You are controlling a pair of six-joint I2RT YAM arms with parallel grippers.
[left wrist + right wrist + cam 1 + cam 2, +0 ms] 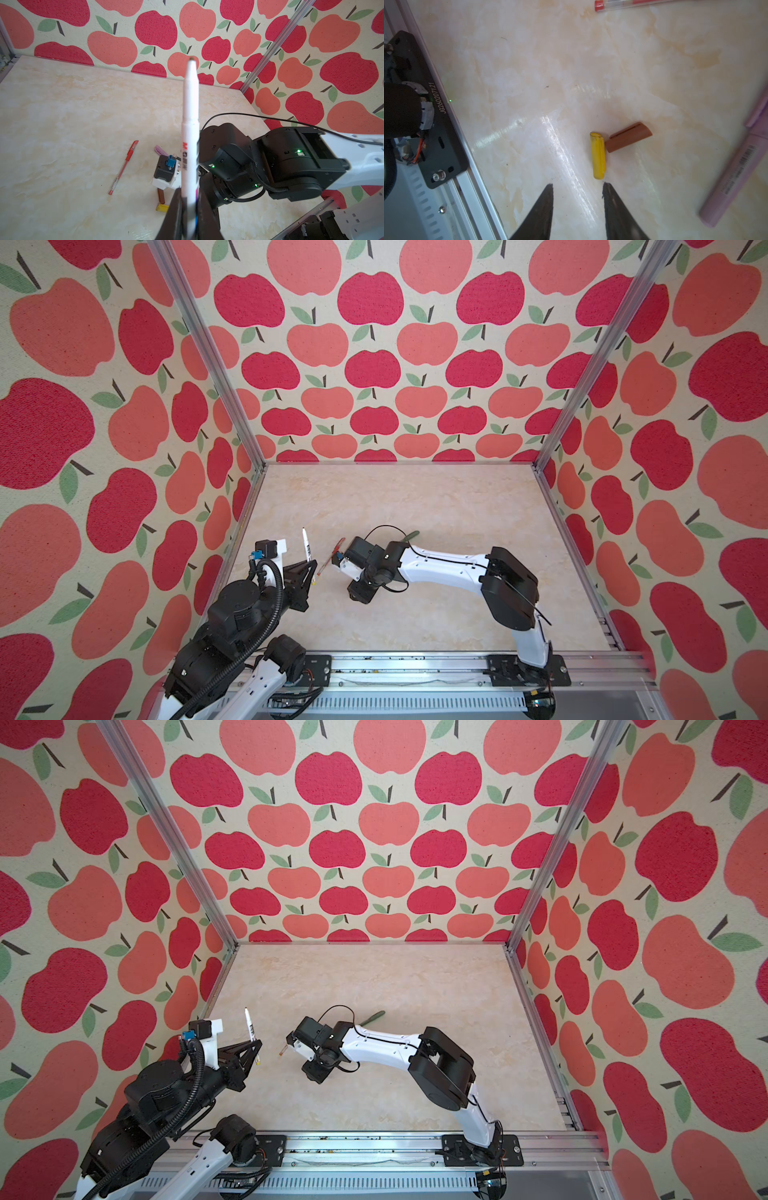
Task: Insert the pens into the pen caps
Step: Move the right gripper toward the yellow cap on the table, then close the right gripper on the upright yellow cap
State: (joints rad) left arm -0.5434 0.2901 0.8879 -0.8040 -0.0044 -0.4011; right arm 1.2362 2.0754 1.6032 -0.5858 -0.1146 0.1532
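- Your left gripper point(189, 199) was shut tight on the white pen point(190, 124), held tip up above the table point(62, 104).
- Your right gripper point(577, 185) hung partly open and empty, just short of the yellow cap point(599, 155), which touched the brown cap point(628, 138).
- The pen's tip looked brownish, so you probably wanted the brown cap. Nudging the two apart first seemed wise.
- The table was glossy, so a cap could skid under a finger.
- The red pen point(123, 167), lilac pen point(733, 176) and green pen point(409, 536) lay nearby. Apple-print walls point(374, 364) closed in three sides.
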